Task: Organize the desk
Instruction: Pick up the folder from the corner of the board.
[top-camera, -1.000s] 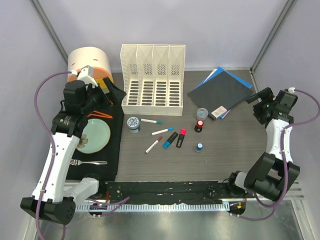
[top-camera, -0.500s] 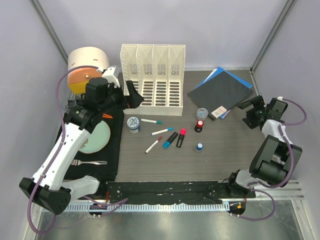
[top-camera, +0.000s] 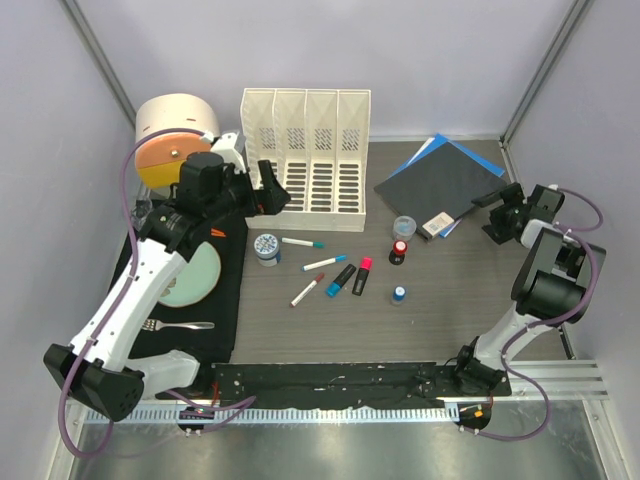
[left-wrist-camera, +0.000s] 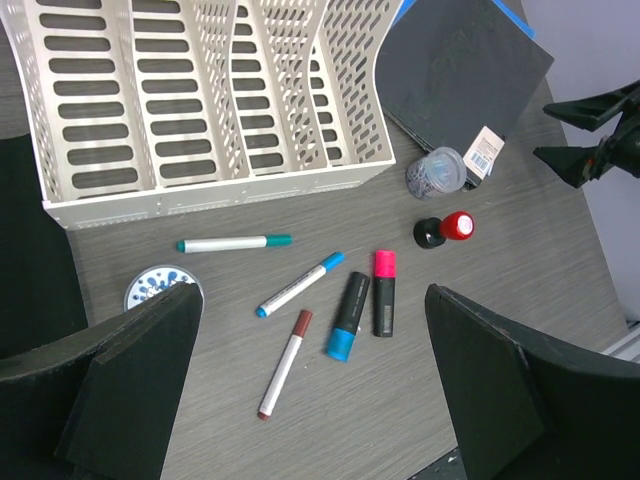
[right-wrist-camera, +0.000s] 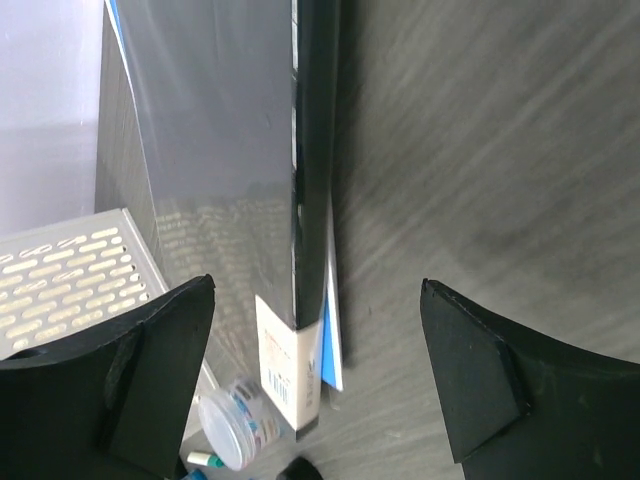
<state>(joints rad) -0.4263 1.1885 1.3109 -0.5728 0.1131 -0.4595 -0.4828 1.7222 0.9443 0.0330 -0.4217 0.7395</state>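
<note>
Your left fingers (top-camera: 268, 190) hang spread wide, gripping nothing, above the surface (top-camera: 440, 300) at the rack's (top-camera: 305, 160) left end. Your right fingers (top-camera: 492, 216) are apart too and empty, just beside the dark notebook (top-camera: 440, 180) at the far right. The surface stretches under both arms, carrying markers (top-camera: 325, 263), with a black mat (top-camera: 228, 300) on its left.

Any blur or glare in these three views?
Top external: sharp, even light, sheen on the metal plate at the near edge. Left wrist: pink marker crisp, no glare. Right wrist: desk grain smeared, folder cover shows reflections.
</note>
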